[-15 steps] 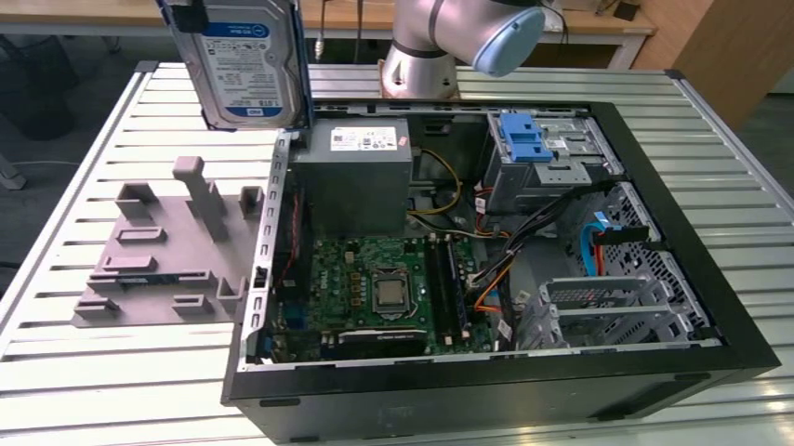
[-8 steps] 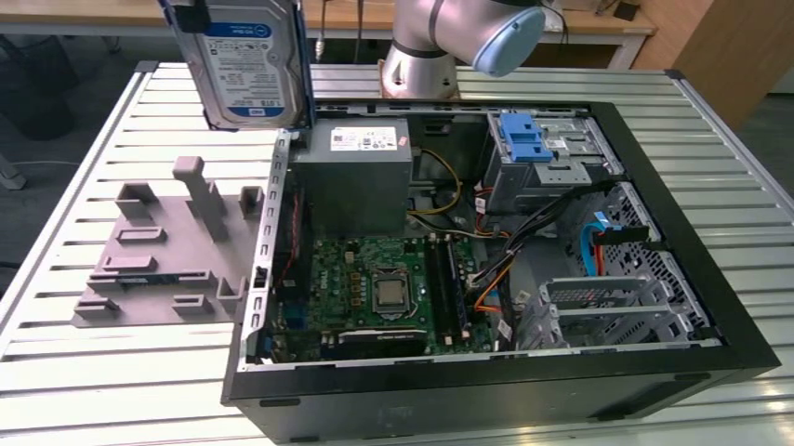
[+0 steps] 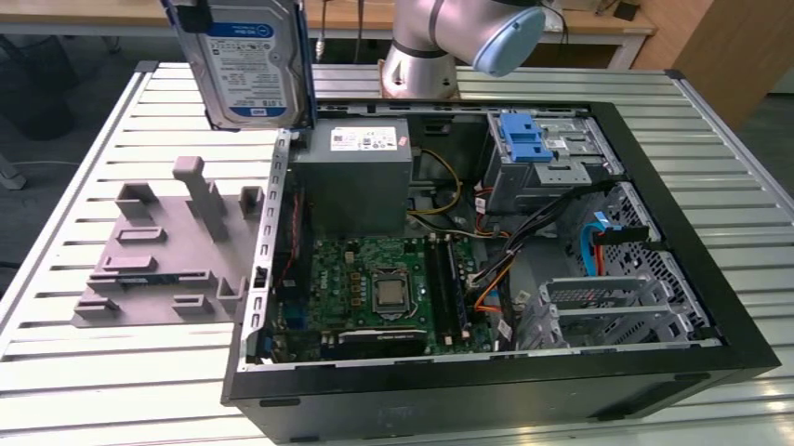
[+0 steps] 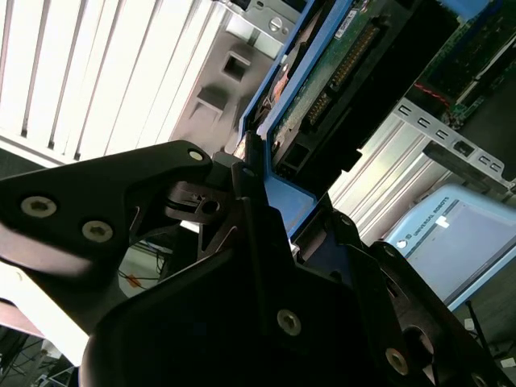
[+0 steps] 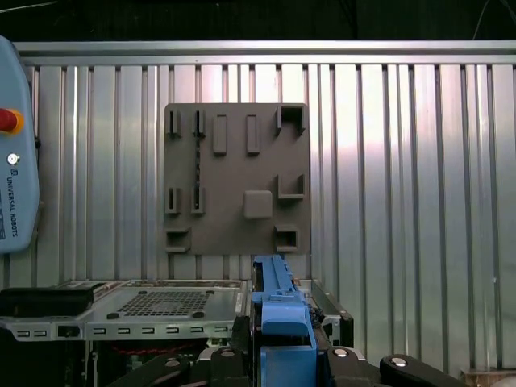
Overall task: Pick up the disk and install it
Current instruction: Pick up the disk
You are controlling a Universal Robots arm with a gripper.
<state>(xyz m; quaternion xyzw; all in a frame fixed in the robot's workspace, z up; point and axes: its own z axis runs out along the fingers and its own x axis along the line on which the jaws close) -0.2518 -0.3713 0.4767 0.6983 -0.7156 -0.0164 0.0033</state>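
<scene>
The disk (image 3: 251, 63), a silver hard drive with a white-and-blue label and a blue rail frame, hangs upright in the air. It is over the table just beyond the open computer case's (image 3: 496, 242) back corner, on the exterior view's left. My gripper (image 3: 189, 17) is shut on the disk's top edge. In the second wrist view the black fingers (image 4: 242, 173) clamp the blue rail, and the disk's green circuit board (image 4: 330, 76) shows beyond them. In the first wrist view the blue rail (image 5: 278, 310) sticks out between the fingers.
A grey fixture plate (image 3: 162, 251) with raised blocks lies on the slatted table on the exterior view's left. Inside the case are a grey power supply box (image 3: 360, 172), a motherboard (image 3: 385, 283) and a drive bay with a blue latch (image 3: 531, 139). The arm's base (image 3: 429, 46) stands behind the case.
</scene>
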